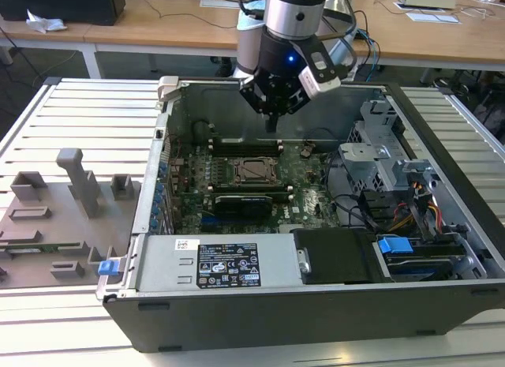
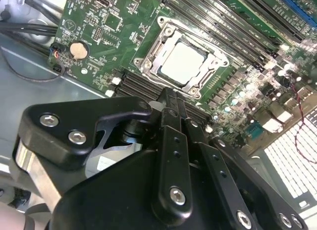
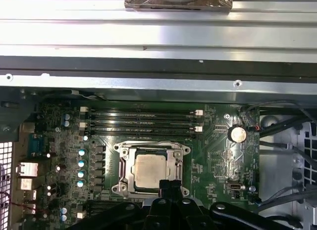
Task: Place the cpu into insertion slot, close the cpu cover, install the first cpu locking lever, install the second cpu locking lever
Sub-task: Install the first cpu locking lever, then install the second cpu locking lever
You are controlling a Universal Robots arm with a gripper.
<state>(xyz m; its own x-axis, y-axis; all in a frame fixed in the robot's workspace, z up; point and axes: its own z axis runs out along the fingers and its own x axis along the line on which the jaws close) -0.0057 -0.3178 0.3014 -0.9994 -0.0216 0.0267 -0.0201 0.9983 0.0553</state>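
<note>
The tool (image 1: pixel 272 124) hangs in the upper middle of the exterior view, over the open computer case (image 1: pixel 442 225), its fingers drawn together into one narrow point with nothing between them. In the second wrist view the pinched fingertips (image 2: pixel 171 99) sit at the centre of the frame, just short of the near edge of the socket; in the first wrist view they rise from the bottom centre (image 3: pixel 168 186) and overlap the socket's lower right corner. A pressed-together tip like this reads as a pushing or hooking end rather than a grasp, which would suit working a thin lever or frame.

The cpu (image 2: pixel 182 63) lies flat and square in the insertion slot (image 2: pixel 148 66), its pale metal top showing at upper centre of the second wrist view and at lower centre of the first wrist view (image 3: pixel 150 170). So the chip looks already seated. The cpu cover (image 2: pixel 210 51) appears to lie down around the chip as a silvery frame, its window letting the metal top show through; whether either locking lever is latched I cannot tell.

Around the socket spreads the green motherboard (image 1: pixel 316 201), with black memory slots (image 3: pixel 141 126) just above the socket in the first wrist view and a round coin battery (image 3: pixel 237 134) to the right. The case rests on a slatted tabletop (image 1: pixel 87 122)
</note>
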